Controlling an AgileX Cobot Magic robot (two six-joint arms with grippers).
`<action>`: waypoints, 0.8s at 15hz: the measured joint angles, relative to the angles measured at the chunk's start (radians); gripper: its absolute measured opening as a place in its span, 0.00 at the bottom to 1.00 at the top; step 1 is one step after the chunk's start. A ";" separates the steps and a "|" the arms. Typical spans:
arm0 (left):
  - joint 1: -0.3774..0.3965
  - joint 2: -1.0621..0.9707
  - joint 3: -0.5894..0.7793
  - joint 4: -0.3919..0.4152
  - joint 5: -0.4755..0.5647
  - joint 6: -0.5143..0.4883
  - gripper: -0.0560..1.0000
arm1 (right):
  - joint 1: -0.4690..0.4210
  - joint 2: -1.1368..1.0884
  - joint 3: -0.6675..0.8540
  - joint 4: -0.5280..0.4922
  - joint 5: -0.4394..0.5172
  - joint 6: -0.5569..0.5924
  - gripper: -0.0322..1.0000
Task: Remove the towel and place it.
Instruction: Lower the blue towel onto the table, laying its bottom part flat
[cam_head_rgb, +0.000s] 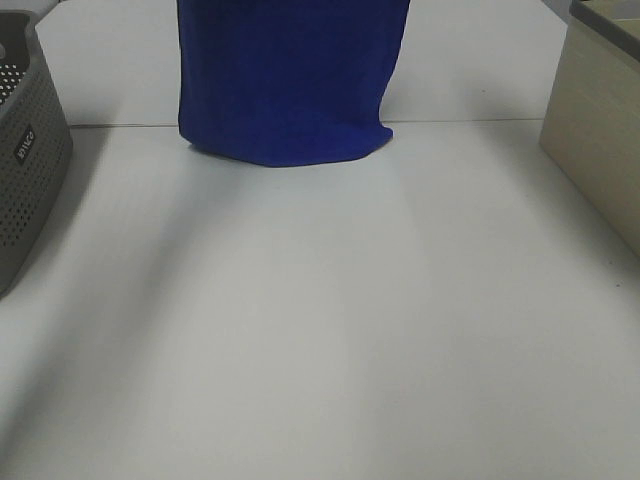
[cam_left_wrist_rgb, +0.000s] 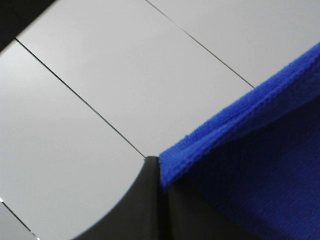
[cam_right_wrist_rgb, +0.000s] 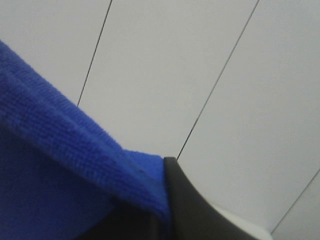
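Note:
The royal-blue towel (cam_head_rgb: 285, 80) hangs down from above the top edge of the exterior high view. Its lower edge is bunched on the white table at the far middle. Neither gripper shows in that view. In the left wrist view my left gripper (cam_left_wrist_rgb: 159, 165) is shut on an upper corner of the towel (cam_left_wrist_rgb: 250, 160). In the right wrist view my right gripper (cam_right_wrist_rgb: 165, 200) is shut on the other upper corner of the towel (cam_right_wrist_rgb: 55, 170). Both wrist views look past the towel's top hem at a white panelled surface.
A grey perforated basket (cam_head_rgb: 25, 160) stands at the left edge of the table (cam_head_rgb: 330, 330). A beige box (cam_head_rgb: 600, 130) stands at the right edge.

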 joint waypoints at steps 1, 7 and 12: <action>-0.013 -0.014 0.000 0.000 0.108 -0.037 0.05 | 0.000 -0.014 0.000 0.032 0.099 0.000 0.05; -0.090 -0.207 -0.003 -0.126 1.018 -0.089 0.05 | 0.000 -0.213 0.000 0.268 0.807 -0.010 0.05; -0.090 -0.274 -0.003 -0.247 1.357 -0.149 0.05 | 0.001 -0.253 0.000 0.334 1.070 -0.007 0.05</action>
